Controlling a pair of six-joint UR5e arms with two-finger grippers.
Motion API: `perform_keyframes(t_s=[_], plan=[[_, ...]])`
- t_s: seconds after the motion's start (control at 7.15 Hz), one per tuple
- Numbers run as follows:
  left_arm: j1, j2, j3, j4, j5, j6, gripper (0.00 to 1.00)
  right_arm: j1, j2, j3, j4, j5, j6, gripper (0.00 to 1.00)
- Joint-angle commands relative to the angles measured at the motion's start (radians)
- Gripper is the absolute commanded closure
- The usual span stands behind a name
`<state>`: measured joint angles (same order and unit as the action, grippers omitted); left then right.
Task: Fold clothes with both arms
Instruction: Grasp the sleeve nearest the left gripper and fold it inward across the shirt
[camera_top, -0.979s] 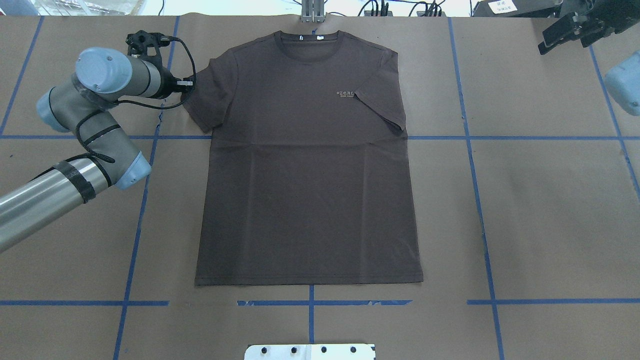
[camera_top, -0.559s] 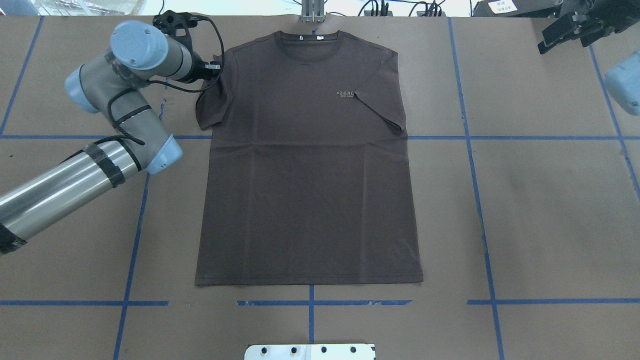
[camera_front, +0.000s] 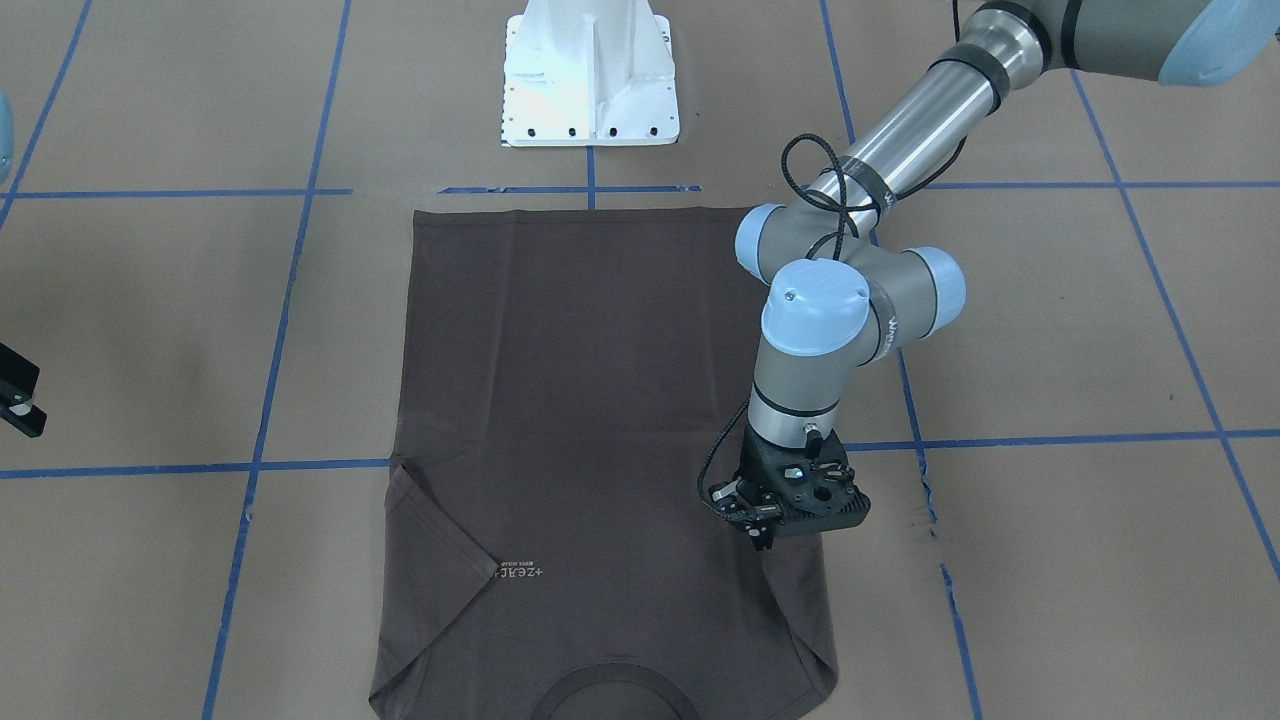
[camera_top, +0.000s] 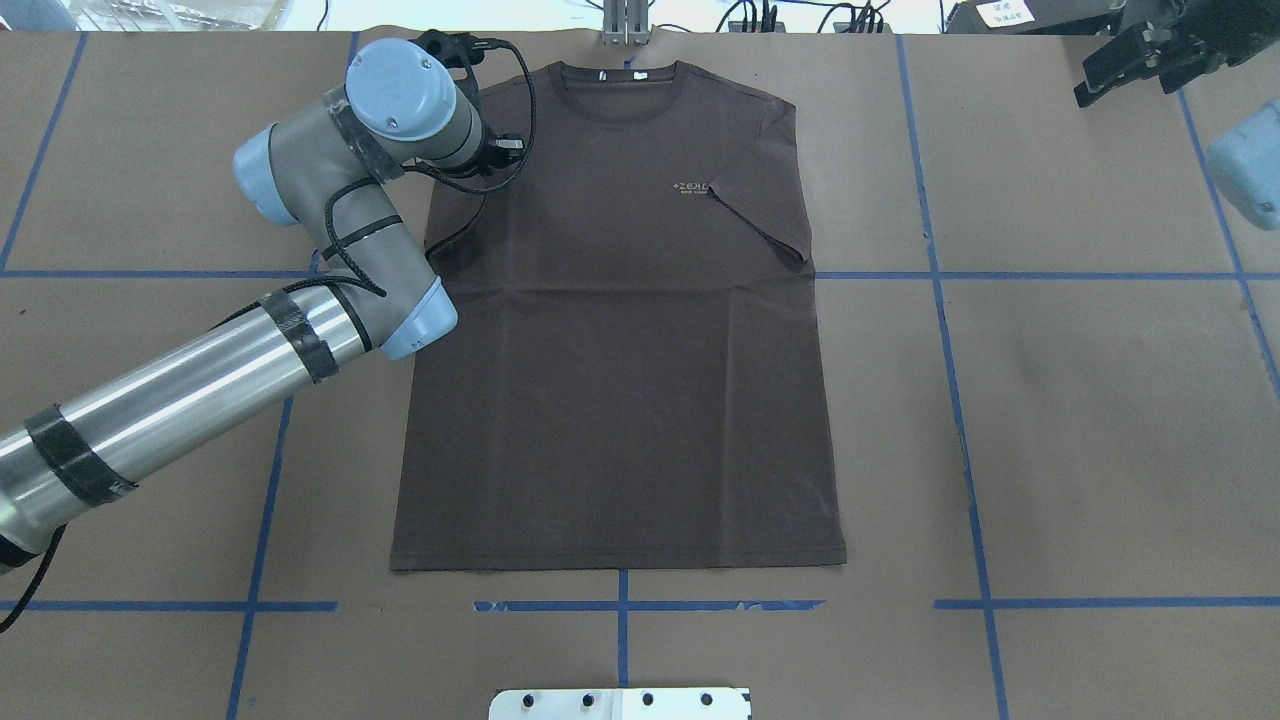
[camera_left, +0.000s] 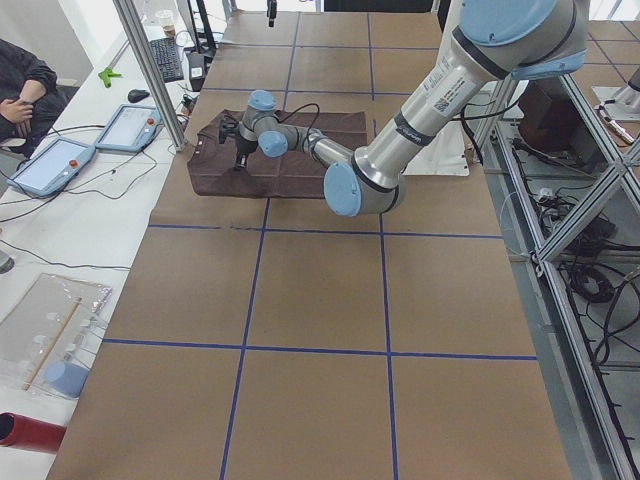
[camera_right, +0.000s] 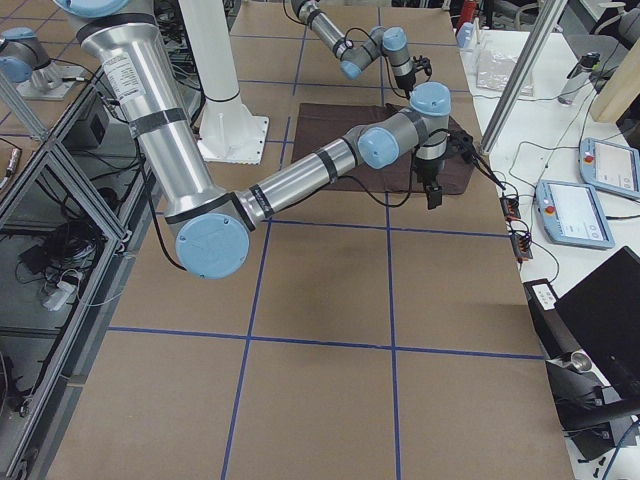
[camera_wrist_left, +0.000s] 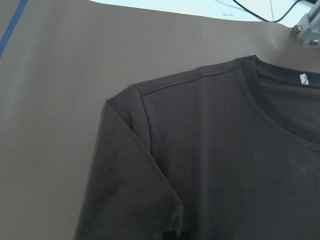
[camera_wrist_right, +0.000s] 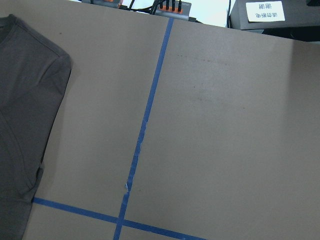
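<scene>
**Brown-papered table, T-shirt flat, left gripper over one shoulder**

Brown paper with blue tape lines (camera_top: 940, 275) is spread over the table (camera_top: 1080, 400); a dark grey-brown T-shirt (camera_top: 620, 400) is laid flat in the middle; the left gripper (camera_front: 765, 535) is placed over its shoulder on the robot's left; the right gripper (camera_top: 1130, 62) is seen well apart; the left gripper's fingers are together, pinching the cloth, and the right gripper's are wide apart.

A robotics lab: teach pendants (camera_left: 48, 166), aluminium framing (camera_left: 152, 75), tape-gridded table (camera_top: 1100, 400).

Table w/ brown paper cover (camera_top: 1100, 400), blue tape grid (camera_top: 940, 275). White pedestal base (camera_front: 590, 70). White side bench (camera_left: 60, 250): tablets (camera_left: 52, 165), keyboard (camera_left: 165, 58), cables. Alu. frame post (camera_left: 150, 70).
</scene>
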<state>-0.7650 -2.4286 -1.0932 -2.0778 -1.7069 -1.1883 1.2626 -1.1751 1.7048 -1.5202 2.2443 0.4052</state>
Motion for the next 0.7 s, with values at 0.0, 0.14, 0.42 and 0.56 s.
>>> perform_keyframes(t_s=[0.0,0.14,0.42,0.56], plan=[[0.003,0.005,0.010,0.001,0.003,0.039,0.59,0.000,0.002,-0.001,0.000,0.000,0.001,0.00],[0.001,0.011,0.000,-0.004,0.001,0.190,0.01,-0.002,0.002,-0.002,0.000,0.000,0.003,0.00],[-0.002,0.034,-0.078,0.004,-0.014,0.231,0.00,-0.031,0.011,0.016,0.002,0.001,0.117,0.00],[0.000,0.107,-0.193,0.007,-0.037,0.231,0.00,-0.085,0.002,0.059,0.002,-0.021,0.230,0.00]])
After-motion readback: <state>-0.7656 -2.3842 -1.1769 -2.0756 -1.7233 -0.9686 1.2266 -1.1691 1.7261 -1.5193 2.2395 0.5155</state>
